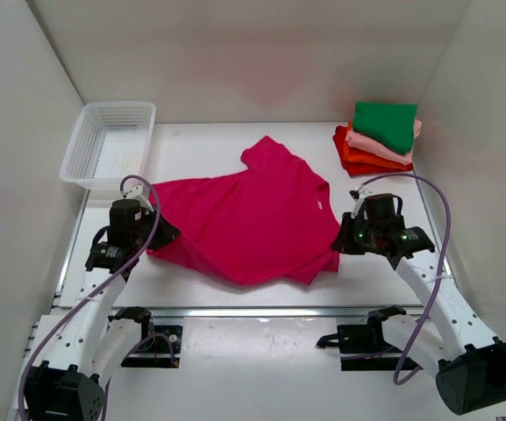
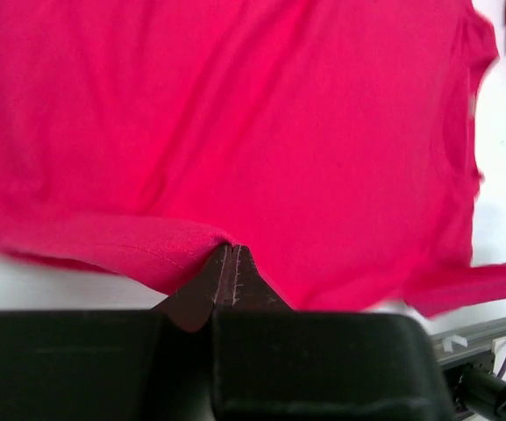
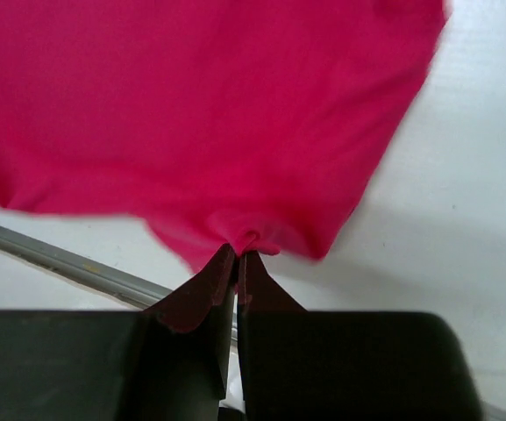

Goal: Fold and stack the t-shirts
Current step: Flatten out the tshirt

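Closest to the lens in the left wrist view, the left pincer (image 2: 232, 263) has its dark fingers pressed together on a folded edge of the magenta t-shirt (image 2: 235, 114), the cloth fanning out above it and filling most of that frame. On the right wrist view I see the same picture: the right pincer (image 3: 238, 263) is pinched tight on a small bunched corner of the shirt, with bare white desk (image 3: 463, 193) to the right of the cloth. From the top view, the magenta shirt lies spread across the middle of the desk, one sleeve pointing toward the upper centre of the frame, its lower edge rumpled and partly doubled under. The left pincer grips it at its left-hand edge, the right one at its lower right corner. At the upper right of the frame sits a stack of folded shirts (image 1: 380, 145), green on top, light pink beneath, orange and red below. At the upper left stands a white mesh basket (image 1: 73, 158), close to the left end of the magenta shirt.
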`<state>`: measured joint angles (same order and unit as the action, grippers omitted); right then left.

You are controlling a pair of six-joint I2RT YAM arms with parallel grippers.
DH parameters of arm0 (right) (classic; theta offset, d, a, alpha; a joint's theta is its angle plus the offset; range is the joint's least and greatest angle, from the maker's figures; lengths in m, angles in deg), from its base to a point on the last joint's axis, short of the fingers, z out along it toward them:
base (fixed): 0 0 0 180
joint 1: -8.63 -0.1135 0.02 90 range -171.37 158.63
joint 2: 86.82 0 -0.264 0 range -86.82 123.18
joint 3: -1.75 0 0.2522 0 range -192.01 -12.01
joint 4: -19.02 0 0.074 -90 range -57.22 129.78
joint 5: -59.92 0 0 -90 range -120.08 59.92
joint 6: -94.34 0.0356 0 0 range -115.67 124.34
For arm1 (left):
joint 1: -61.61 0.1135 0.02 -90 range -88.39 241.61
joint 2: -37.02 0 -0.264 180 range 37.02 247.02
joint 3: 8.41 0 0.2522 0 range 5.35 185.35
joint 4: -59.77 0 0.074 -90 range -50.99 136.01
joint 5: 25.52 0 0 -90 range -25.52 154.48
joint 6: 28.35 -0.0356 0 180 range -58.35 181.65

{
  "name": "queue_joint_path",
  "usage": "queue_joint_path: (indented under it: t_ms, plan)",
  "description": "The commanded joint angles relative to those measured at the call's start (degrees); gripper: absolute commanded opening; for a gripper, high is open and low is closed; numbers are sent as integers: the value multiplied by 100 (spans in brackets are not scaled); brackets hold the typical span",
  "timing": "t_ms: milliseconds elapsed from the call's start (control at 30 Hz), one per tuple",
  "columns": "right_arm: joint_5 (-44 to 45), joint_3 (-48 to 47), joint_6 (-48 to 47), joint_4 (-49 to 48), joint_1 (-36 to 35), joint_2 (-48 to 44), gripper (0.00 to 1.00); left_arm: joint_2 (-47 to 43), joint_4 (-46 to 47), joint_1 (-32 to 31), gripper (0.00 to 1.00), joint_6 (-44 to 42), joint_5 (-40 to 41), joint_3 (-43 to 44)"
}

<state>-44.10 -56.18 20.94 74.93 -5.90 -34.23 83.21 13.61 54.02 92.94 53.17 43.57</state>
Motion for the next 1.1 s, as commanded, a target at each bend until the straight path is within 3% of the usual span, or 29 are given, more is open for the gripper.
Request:
queue_joint_path:
  t_ms: [0, 133, 333, 500, 667, 767, 867, 967, 1067]
  plan:
    - [-83, 214, 159, -93, 160, -153, 0, -163, 49, 65, 0, 43, -125, -322]
    - [-276, 276, -86, 12, 248, -110, 0, -357, -64, 12, 0, 18, -38, -482]
    - [-461, 259, -184, -163, -261, 101, 0, -813, -258, 56, 0, 97, 67, -736]
    - [-497, 5, -411, -374, -349, 496, 0, -1402, -407, 109, 0, 203, 708, -755]
    - [-216, -898, -1060, -497, 203, 883, 0, -842, -145, 214, 0, -184, 718, -342]
    - [750, -2118, -1089, -628, 388, 1077, 0, 55, 49, 504, 0, -483, 472, 921]
    - [42, -3025, -686, -1689, 1264, 753, 0, 767, 112, 558, 0, -650, 629, 2574]
    - [-409, -4194, -657, -1694, 1654, 961, 1, 1644, -177, 680, 0, -764, 500, 4662]
    - [-417, -5047, -1026, -1456, 1751, 1059, 0, 2138, -415, 689, 0, -834, 402, 5843]
